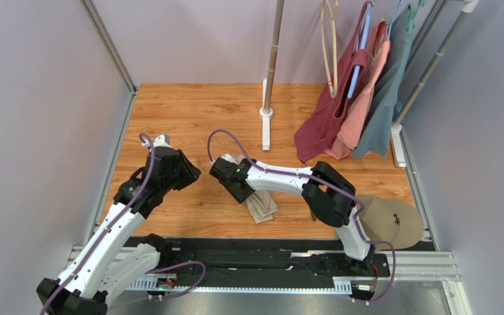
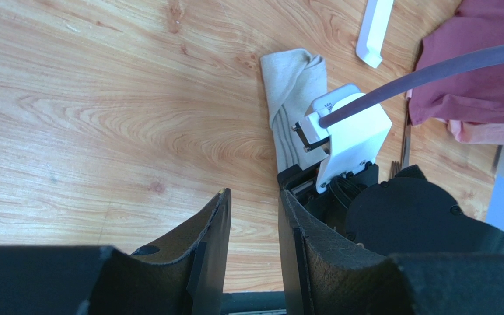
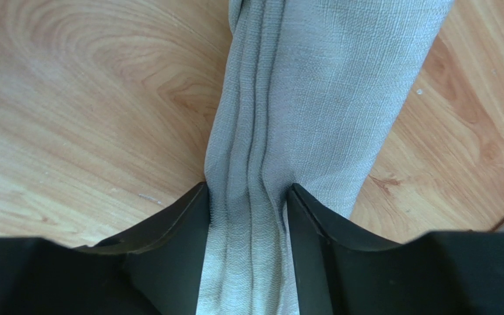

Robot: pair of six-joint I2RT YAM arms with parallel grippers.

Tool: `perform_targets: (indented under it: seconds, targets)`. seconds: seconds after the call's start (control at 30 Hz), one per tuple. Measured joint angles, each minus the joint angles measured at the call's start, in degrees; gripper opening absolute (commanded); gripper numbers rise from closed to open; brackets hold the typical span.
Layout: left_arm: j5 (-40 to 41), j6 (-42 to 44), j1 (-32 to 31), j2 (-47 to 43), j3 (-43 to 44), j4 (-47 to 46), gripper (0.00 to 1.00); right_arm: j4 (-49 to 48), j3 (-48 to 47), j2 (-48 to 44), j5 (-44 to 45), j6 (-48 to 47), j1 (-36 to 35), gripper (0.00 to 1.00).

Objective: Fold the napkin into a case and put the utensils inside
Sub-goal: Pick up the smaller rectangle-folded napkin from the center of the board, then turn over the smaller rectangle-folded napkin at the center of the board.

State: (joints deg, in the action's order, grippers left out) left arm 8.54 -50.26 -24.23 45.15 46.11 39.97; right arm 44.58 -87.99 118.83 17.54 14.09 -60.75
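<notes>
The napkin (image 1: 262, 207) lies on the wooden table as a narrow folded beige strip, a case shape, running from near the table's middle toward the front. My right gripper (image 1: 240, 190) is down on it. In the right wrist view the right gripper (image 3: 248, 191) is closing on gathered pleats of the napkin (image 3: 327, 85), cloth touching both fingers. My left gripper (image 1: 192, 172) hovers to the left of the strip, open, with bare wood between its fingers (image 2: 214, 223); the napkin (image 2: 294, 79) lies ahead of it. Small dark pieces, likely the utensils (image 1: 397, 221), rest on the wood left of a round tan disc (image 1: 379, 226) at the front right.
A garment stand's white foot (image 1: 266, 128) and pole stand at the back centre. Maroon, salmon and grey-teal garments (image 1: 346, 111) hang at the back right, their hems touching the table. Grey walls and metal rails close in both sides.
</notes>
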Motion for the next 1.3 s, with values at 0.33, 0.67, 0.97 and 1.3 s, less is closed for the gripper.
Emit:
perform_targets:
  seconds: [0.33,0.67,0.97,1.3]
  targets:
    - [-0.48,0.15,0.00,1.46,0.00,0.02,0.41,4.28,-5.07,3.76,6.88,0.94,-1.25,0.00]
    - [-0.46,0.26,0.00,1.49,0.00,0.13,0.41,4.37,-9.99,1.68,-4.61,1.60,-0.48,0.00]
    - [-0.46,0.46,0.00,0.55,0.00,1.40,0.40,-19.32,1.09,-5.29,-42.84,13.86,9.44,0.00]
    - [-0.52,0.63,0.00,0.31,0.00,1.99,0.40,-48.57,13.33,1.64,-65.72,32.15,13.62,0.00]
